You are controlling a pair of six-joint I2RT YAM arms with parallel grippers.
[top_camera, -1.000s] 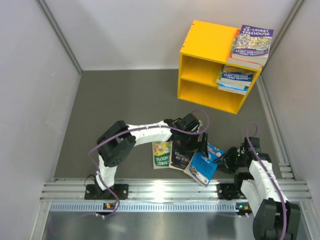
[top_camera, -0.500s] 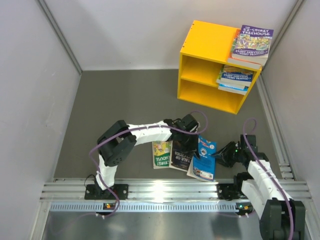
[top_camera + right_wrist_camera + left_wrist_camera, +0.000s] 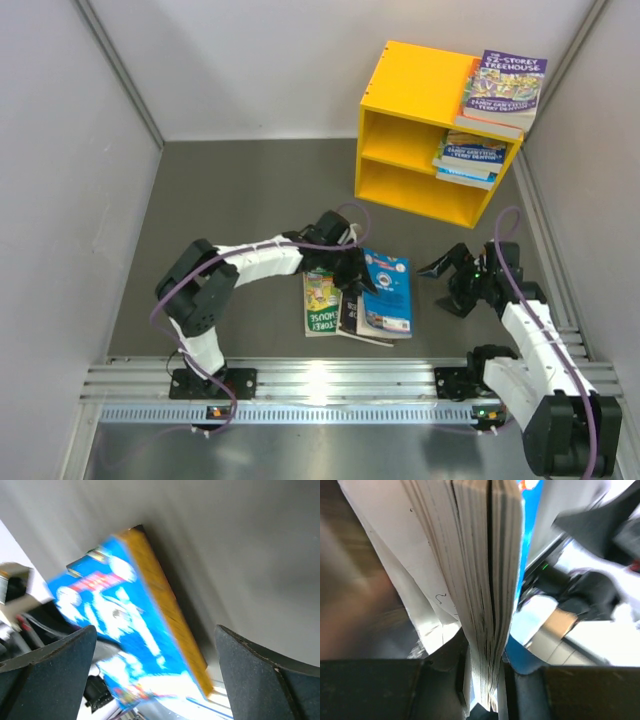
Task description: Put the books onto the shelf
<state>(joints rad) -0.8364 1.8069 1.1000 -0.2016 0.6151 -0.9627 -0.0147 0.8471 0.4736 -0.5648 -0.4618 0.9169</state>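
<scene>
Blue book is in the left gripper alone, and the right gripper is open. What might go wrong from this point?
1. The left gripper pinches the blue book at one edge, and its pages fan apart in the left wrist view. With the right gripper clear of it, the book may slip or splay open.
2. The purple book overhangs the side of the shelf, so a careless placement might knock it off.

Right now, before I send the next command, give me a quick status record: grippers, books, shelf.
left gripper: shut on the blue book, clamping its page edge
right gripper: open, apart from the blue book
table: green book; dark book partly under the blue book
shelf: purple book on top; stack of books in upper compartment
</scene>
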